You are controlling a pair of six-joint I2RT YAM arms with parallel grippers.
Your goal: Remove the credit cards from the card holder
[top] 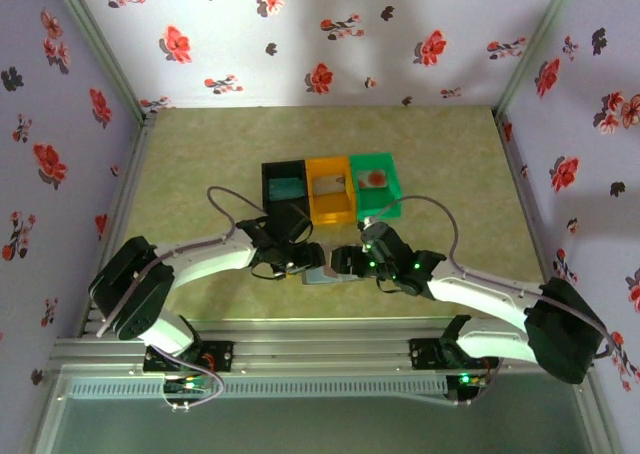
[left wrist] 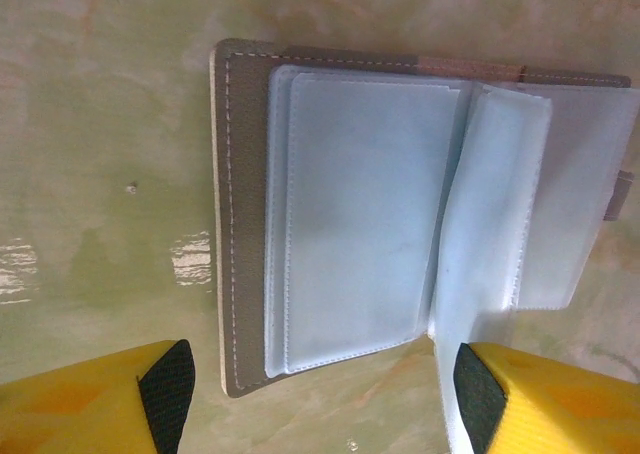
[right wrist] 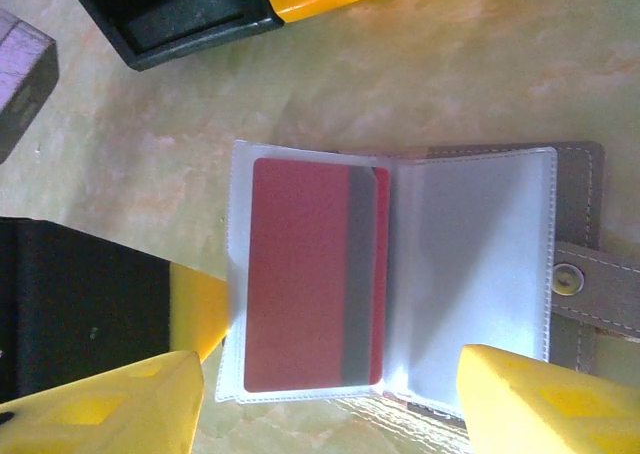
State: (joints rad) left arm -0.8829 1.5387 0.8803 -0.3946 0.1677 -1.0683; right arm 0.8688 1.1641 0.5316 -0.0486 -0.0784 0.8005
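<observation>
Ideally the open left gripper (left wrist: 320,389) pins the card holder (left wrist: 245,224) while the open right gripper (right wrist: 330,379) pinches the red card (right wrist: 300,274) beneath it.

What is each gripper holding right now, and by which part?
Nothing; left gripper and right gripper stand open over the card holder, fingers apart.

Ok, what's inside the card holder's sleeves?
One red card with a grey stripe sits in a clear sleeve; the facing sleeve looks empty. What's stacked underneath is covered, so can't tell.
</observation>
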